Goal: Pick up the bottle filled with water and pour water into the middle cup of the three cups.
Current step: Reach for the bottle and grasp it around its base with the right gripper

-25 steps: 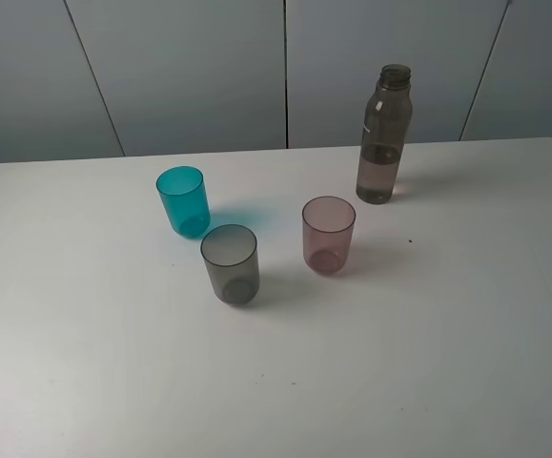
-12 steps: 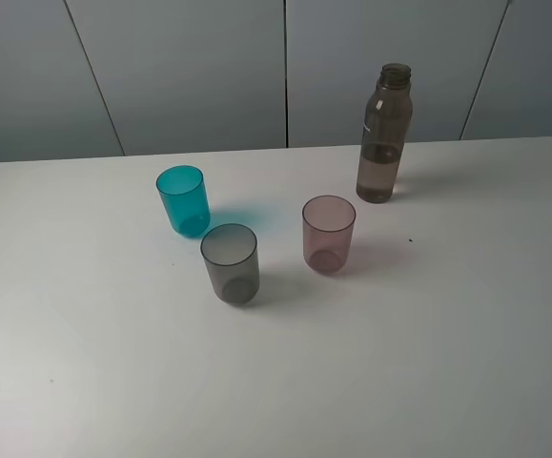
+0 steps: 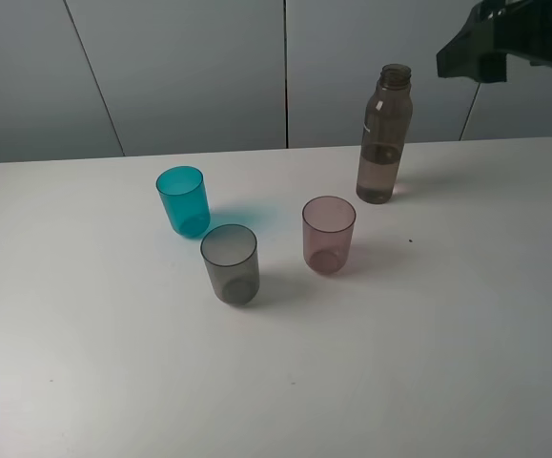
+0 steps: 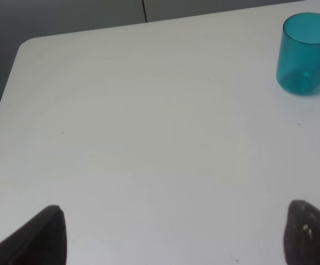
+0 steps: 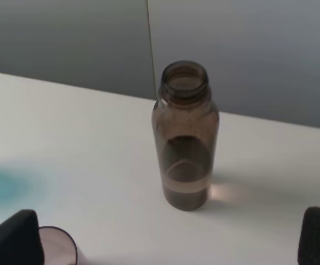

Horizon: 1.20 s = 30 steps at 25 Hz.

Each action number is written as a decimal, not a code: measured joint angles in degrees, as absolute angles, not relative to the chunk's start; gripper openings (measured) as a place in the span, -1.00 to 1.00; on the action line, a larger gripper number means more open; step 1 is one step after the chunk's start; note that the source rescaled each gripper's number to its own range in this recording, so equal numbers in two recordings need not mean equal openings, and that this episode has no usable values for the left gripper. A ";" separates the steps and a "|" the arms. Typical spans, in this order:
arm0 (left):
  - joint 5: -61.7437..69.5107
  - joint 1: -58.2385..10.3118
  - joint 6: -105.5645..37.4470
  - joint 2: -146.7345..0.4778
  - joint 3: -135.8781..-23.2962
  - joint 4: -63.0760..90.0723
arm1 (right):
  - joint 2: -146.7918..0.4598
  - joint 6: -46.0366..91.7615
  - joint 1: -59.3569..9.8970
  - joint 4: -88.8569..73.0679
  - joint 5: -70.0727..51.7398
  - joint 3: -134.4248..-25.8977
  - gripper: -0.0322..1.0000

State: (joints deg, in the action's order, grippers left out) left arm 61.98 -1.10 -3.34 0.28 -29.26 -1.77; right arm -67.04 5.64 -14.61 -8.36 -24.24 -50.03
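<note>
The smoky grey-brown bottle (image 3: 384, 134) stands upright and uncapped at the back right of the white table, with water in its lower part. The three cups stand in front of it: a teal one (image 3: 182, 200), the smoky grey middle cup (image 3: 230, 264) and a pinkish-mauve one (image 3: 328, 235). The dark end of my right arm (image 3: 485, 43) hangs high, to the right of the bottle's neck. In the right wrist view the bottle (image 5: 185, 138) stands ahead of my open right gripper (image 5: 165, 240), apart from it. My left gripper (image 4: 176, 237) is open over bare table, far from the teal cup (image 4: 306, 52).
The white table (image 3: 428, 334) has a rounded far-left corner (image 4: 27, 47) and ends at a grey panelled wall (image 3: 209, 67) just behind the bottle. The mauve cup's rim (image 5: 57, 240) shows beside my right gripper's finger.
My right arm has come into the exterior view at the upper right, near the bottle's top. The bottle and the cups have not moved.
</note>
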 joint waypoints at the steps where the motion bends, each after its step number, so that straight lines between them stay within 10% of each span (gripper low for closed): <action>1: 61.98 -1.10 -3.34 0.28 -29.26 -1.77 | -68.77 5.64 -14.61 -8.72 -23.54 -50.03 1.00; 30: 61.98 -1.10 -3.34 0.28 -29.26 -1.77 | -97.48 6.20 -14.73 -3.43 31.46 -34.61 1.00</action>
